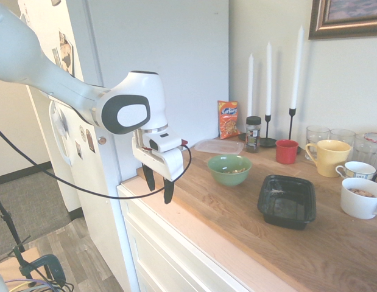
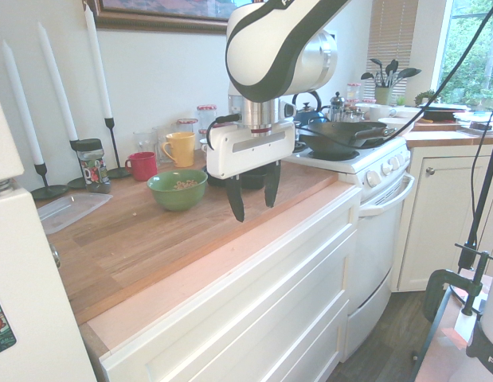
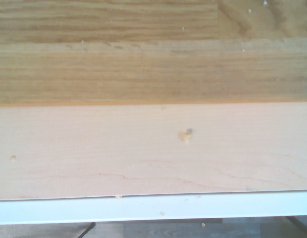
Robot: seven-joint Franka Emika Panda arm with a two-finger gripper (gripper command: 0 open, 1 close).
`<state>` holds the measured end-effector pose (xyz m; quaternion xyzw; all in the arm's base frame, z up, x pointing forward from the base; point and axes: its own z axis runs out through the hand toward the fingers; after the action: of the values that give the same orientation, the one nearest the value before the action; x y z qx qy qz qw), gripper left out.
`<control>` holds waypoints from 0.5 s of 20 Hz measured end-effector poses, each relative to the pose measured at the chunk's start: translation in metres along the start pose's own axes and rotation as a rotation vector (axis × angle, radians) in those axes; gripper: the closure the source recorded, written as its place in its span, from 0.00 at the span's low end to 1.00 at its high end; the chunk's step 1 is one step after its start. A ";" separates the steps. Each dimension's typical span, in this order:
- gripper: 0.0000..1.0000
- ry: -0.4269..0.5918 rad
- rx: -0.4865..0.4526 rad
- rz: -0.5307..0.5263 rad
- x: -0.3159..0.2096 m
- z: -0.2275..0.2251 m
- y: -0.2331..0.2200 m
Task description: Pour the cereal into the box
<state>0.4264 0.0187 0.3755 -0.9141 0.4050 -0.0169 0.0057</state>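
The cereal [image 1: 236, 171] is a small heap of beige pieces inside a green bowl [image 1: 229, 169] on the wooden counter; the same bowl [image 2: 178, 189] and cereal [image 2: 183, 185] show in the second exterior view. The box [image 1: 287, 201], a shallow black tray, sits empty to the right of the bowl and nearer the counter's front. My gripper [image 1: 159, 187] hangs open over the counter's front edge, left of the bowl and apart from it, with nothing between its fingers. In the second exterior view the gripper [image 2: 254, 200] is in front of where the box lies.
At the back stand an orange snack bag [image 1: 228, 119], a clear flat container [image 1: 218, 146], a spice jar [image 1: 253, 134], tall white candles [image 1: 296, 67], a red mug [image 1: 286, 151], a yellow mug [image 1: 327, 157], glasses and two white mugs [image 1: 361, 198]. A stove [image 2: 365, 151] adjoins the counter. The wrist view holds a stray crumb [image 3: 185, 136].
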 end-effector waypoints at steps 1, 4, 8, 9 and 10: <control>0.00 0.000 0.000 0.001 0.000 0.000 0.000; 0.00 0.024 0.018 -0.008 0.004 -0.004 -0.002; 0.00 0.083 0.038 -0.040 0.017 -0.023 -0.025; 0.00 0.095 0.038 -0.049 0.022 -0.025 -0.035; 0.00 0.106 0.037 -0.059 0.027 -0.025 -0.046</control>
<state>0.4777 0.0291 0.4026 -0.9232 0.3774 -0.0729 0.0006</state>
